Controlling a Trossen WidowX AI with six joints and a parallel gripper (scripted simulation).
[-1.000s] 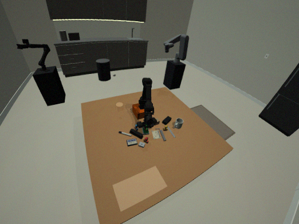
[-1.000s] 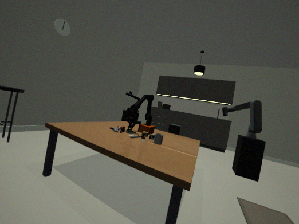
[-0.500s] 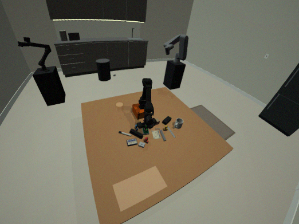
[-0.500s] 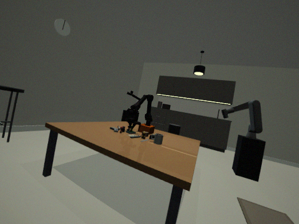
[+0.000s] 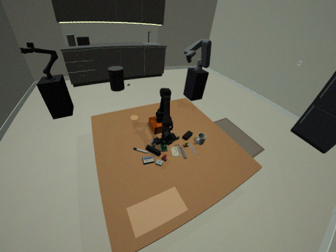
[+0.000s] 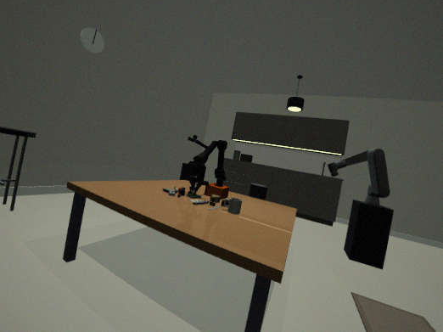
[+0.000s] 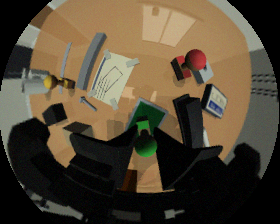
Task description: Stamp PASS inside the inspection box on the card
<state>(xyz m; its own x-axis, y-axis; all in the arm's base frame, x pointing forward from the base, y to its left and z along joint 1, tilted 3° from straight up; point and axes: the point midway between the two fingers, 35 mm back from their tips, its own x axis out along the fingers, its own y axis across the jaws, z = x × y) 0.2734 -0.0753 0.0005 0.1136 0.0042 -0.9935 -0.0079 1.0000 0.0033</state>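
My gripper (image 7: 145, 128) (image 5: 165, 142) (image 6: 193, 188) is shut on the green-knobbed PASS stamp (image 7: 146, 146), held upright between the fingers. It hangs low over the dark green ink pad (image 7: 151, 112) (image 5: 164, 147); I cannot tell whether the stamp touches the pad. The white card (image 7: 113, 78) (image 5: 175, 151) with its drawn inspection box lies flat just beyond and to the left of the pad in the wrist view. A red-knobbed stamp (image 7: 195, 58) (image 5: 164, 157) stands on the bench to the right of the pad in the wrist view.
Around the pad lie a black stapler-like block (image 7: 190, 120) (image 5: 153, 150), a blue-and-white tin (image 7: 215, 101) (image 5: 148, 160), two grey rulers (image 7: 94, 51) (image 5: 183, 152), a yellow stamp (image 7: 53, 82) (image 5: 186, 142), a mug (image 5: 201, 138) (image 6: 234, 205), a marker (image 5: 140, 150) and an orange box (image 5: 154, 124) by the arm's base.
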